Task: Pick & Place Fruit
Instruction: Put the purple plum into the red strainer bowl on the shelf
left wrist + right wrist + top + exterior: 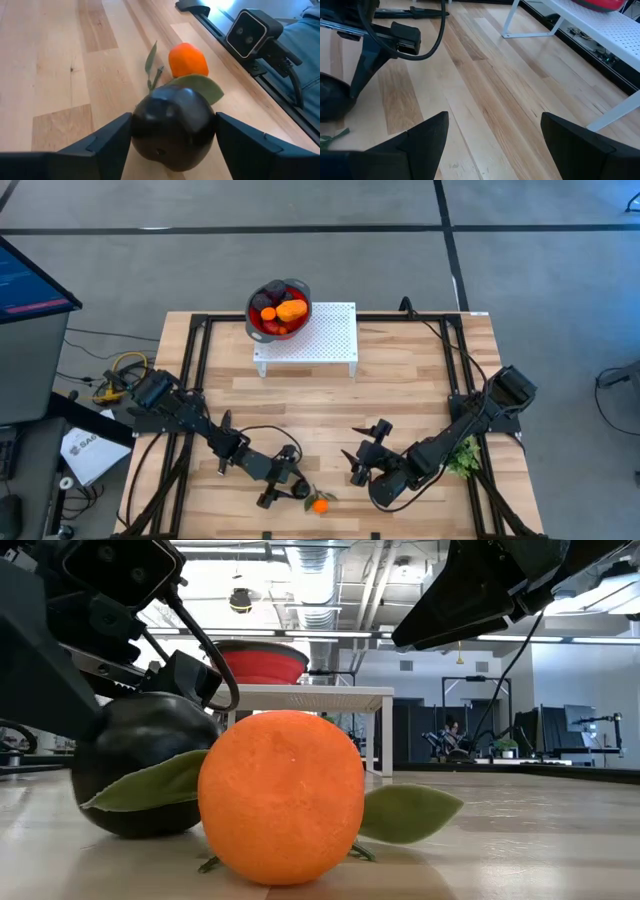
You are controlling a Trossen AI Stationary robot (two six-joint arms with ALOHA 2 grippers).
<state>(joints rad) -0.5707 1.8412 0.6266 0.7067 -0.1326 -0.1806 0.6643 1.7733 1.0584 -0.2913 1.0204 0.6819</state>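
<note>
A dark purple-black round fruit [172,125] sits on the wooden table near its front edge, between the fingers of my left gripper [293,485]. Just beyond it an orange ball [188,59] with green leaves rests on the table, its leaves touching the dark fruit [140,775]. My right gripper [362,452] hovers open over the table's middle right, with nothing between its fingers [427,137]. At the far side, a red bowl [278,308] holding several fruits stands on a white perforated stand [330,335]. My left gripper pinches the dark fruit by its two opposite sides [137,127] between its two fingers [112,140]. The fingers slant down from the table's left toward the front edge. The fruit's underside [135,830] rests on the table.
A green leafy sprig [463,458] lies by the right arm. A small camera [252,32] sits on the black rail at the front edge, just past the orange ball. Bare wood lies between the grippers and the stand.
</note>
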